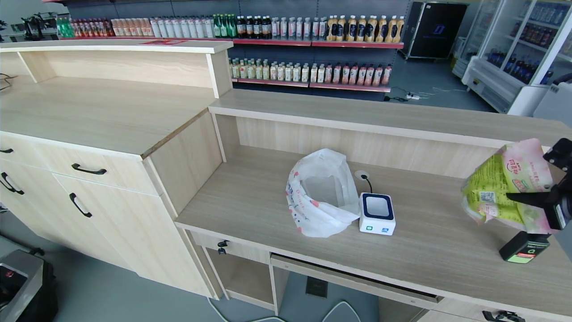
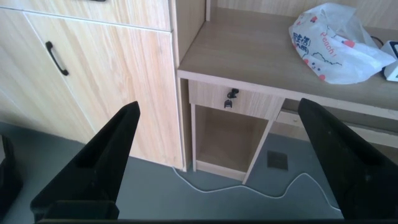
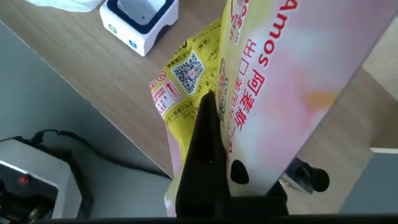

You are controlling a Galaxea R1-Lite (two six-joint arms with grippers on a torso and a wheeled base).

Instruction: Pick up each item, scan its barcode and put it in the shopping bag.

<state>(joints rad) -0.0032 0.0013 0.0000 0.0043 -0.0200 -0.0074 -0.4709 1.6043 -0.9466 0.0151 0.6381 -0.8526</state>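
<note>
My right gripper (image 1: 543, 199) is shut on a yellow and pink snack bag (image 1: 507, 188), held above the right end of the counter. The wrist view shows one black finger (image 3: 205, 155) pressed against the snack bag (image 3: 280, 93). The white barcode scanner (image 1: 377, 213) sits mid-counter, with the open white shopping bag (image 1: 319, 192) touching its left side. My left gripper (image 2: 217, 162) hangs open low in front of the counter, nothing between its fingers, with the shopping bag (image 2: 333, 43) and a sliver of the scanner (image 2: 392, 59) farther off.
A black part of my right gripper with a green stripe (image 1: 523, 247) shows below the held snack bag. A taller counter with drawers (image 1: 89, 134) stands to the left. Drink shelves (image 1: 308, 44) and a fridge (image 1: 514, 53) line the back.
</note>
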